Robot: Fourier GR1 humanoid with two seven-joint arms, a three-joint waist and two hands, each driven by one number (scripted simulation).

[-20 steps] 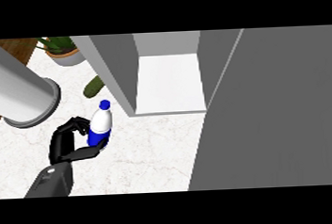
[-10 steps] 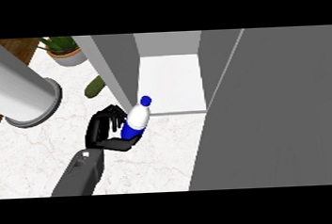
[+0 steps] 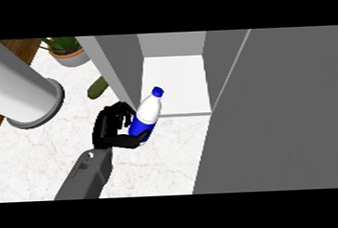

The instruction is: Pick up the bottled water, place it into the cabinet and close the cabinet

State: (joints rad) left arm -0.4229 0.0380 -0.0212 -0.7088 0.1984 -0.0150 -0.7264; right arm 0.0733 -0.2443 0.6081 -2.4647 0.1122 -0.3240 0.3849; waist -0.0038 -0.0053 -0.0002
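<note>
Fingers (image 3: 119, 119) of the left hand (image 3: 114, 128) are seen curled round the bottled water (image 3: 145, 117), with the thumb wrapped under its blue lower part, so the bottle is gripped rather than merely touched. The bottled water is held to the right of the palm, tilted a little with its blue cap toward the upper right, its white upper body and blue label plainly shown. It is kept above the marbled desk (image 3: 39, 155), at the front of the cabinet (image 3: 177, 82), whose pale floor is seen between two grey walls. The cap is seen over the cabinet's pale floor, just past its front edge, and the bottle's base has not yet been brought over the cabinet floor. The open cabinet door (image 3: 285, 125) is seen as a broad grey panel filling the right part of the view. A grey forearm is seen rising from the lower edge to the hand. A large grey cylinder (image 3: 19, 93) is seen at the left, a potted plant (image 3: 68, 52) at the top left, and a small green object (image 3: 97, 87) beside the cabinet's left wall. The right hand is not shown.
</note>
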